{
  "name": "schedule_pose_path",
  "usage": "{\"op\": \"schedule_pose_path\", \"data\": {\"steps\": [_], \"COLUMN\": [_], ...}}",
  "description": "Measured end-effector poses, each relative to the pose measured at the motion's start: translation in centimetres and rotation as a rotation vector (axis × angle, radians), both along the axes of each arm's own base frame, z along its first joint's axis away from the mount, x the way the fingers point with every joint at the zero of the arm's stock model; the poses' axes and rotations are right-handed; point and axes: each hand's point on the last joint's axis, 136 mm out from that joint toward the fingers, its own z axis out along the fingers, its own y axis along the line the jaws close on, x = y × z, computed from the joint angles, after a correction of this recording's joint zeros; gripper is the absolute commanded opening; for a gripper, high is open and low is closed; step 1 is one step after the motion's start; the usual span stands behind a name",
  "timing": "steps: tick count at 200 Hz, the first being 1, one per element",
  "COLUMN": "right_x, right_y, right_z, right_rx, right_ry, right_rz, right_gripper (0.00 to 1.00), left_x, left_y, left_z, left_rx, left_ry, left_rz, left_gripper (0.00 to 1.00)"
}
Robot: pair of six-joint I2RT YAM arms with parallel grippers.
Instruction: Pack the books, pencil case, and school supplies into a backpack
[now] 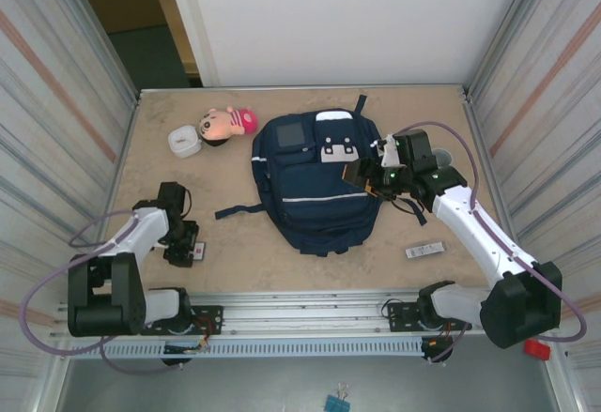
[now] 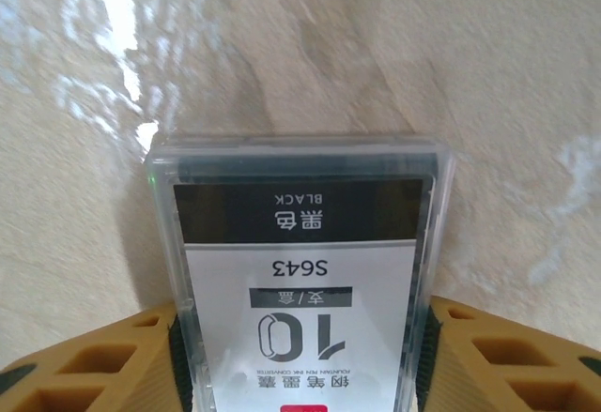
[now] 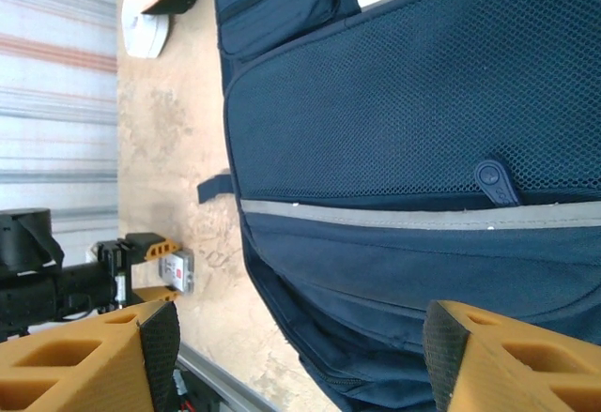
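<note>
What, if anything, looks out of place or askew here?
The white-and-black bar lies at a slight angle on the table, right of the backpack, rather than inside it. Nothing looks spilled or damaged.

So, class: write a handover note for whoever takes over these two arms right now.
Left gripper: jaws around the black-and-white pack lying on the table; firm grip unclear.
Right gripper: open, empty, over the backpack.
White-and-black bar: on the table, right of the backpack.
Done: neither of these is packed.
Left: lift the pack, load both into the backpack.
</note>
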Motion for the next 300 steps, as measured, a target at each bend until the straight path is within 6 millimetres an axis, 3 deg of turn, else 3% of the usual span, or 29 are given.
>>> {"op": "schedule_pose_path", "data": {"steps": [39, 77, 113, 152, 213, 300], "right_x": [-0.9, -3.5, -6.3, -6.8, -5.5, -4.1], "right_y": [3.5, 9.7, 14.1, 17.3, 19.8, 19.9], "right_z": [0.7, -1.8, -3.7, -3.9, -4.0, -4.7], "right_rx": [0.114, 0.150, 0.168, 0.201, 0.206, 0.166], "right_ry": [-0.022, 0.052, 0.103, 0.090, 0.062, 0.037], "right_rz": [0.086, 0.279, 0.419, 0.499, 0.519, 0.497], "right_gripper": [0.71, 0.69, 0.68, 0.65, 0.59, 0.20], "left_x": [1.8, 4.0, 5.0, 6.3, 7.9, 8.1], "left_y": [-3.1, -7.8, -11.9, -15.4, -18.4, -20.7], "left_z": [3.2, 6.9, 8.7, 10.1, 12.3, 12.8], "left_rx": [-0.076, -0.175, -0.269, -0.357, -0.430, -0.484], "left_ry": [-0.162, -0.301, -0.379, -0.437, -0.505, -0.520], "left_rz": [-0.056, -0.141, -0.194, -0.217, -0.235, -0.242], "left_gripper": [0.49, 0.49, 0.50, 0.50, 0.50, 0.50]}}
